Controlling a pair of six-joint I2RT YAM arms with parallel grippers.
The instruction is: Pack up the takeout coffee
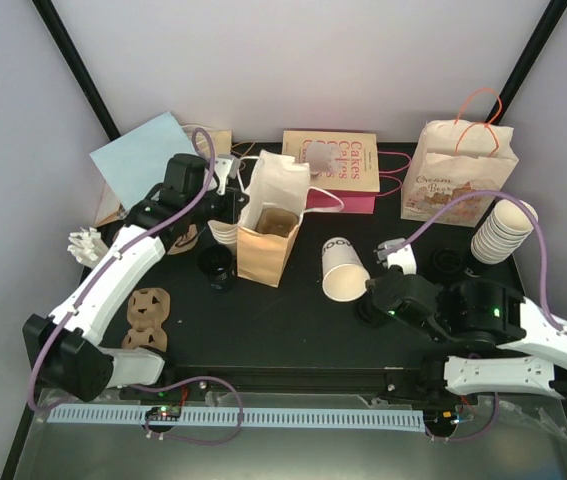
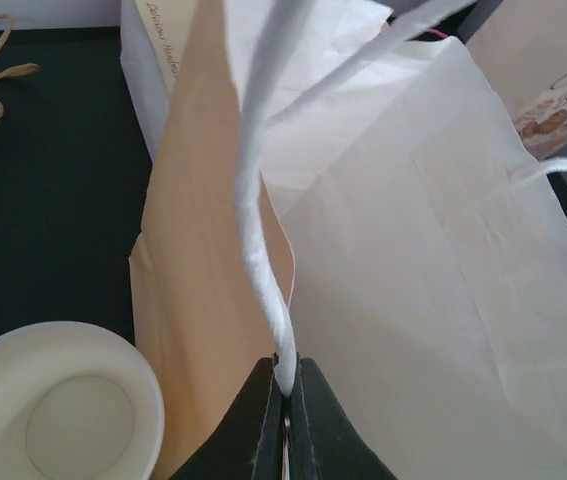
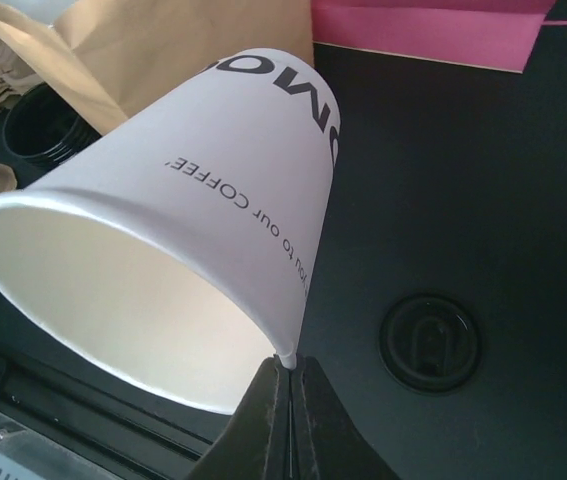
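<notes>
A white paper cup [image 1: 343, 268] printed with black lettering is tipped on its side, its mouth toward the near edge. My right gripper [image 1: 373, 290] is shut on its rolled rim; the right wrist view shows the rim pinched between the jaws [image 3: 290, 365] and the cup [image 3: 203, 190] empty inside. A round black lid [image 3: 430, 341] lies on the table beside it. My left gripper [image 2: 285, 375] is shut on the white twisted handle [image 2: 258, 230] of the open brown paper bag [image 1: 268, 240]. A brown pulp carrier [image 1: 276, 222] sits inside the bag.
A tall stack of cream cups [image 1: 503, 230] stands at the far right, and another black lid [image 1: 446, 260] lies near it. A stack of cream cups [image 2: 58, 410] and stacked black lids [image 1: 215, 265] sit left of the bag. Spare pulp carriers [image 1: 148, 315] lie near left. Printed bags [image 1: 458, 170] stand at the back.
</notes>
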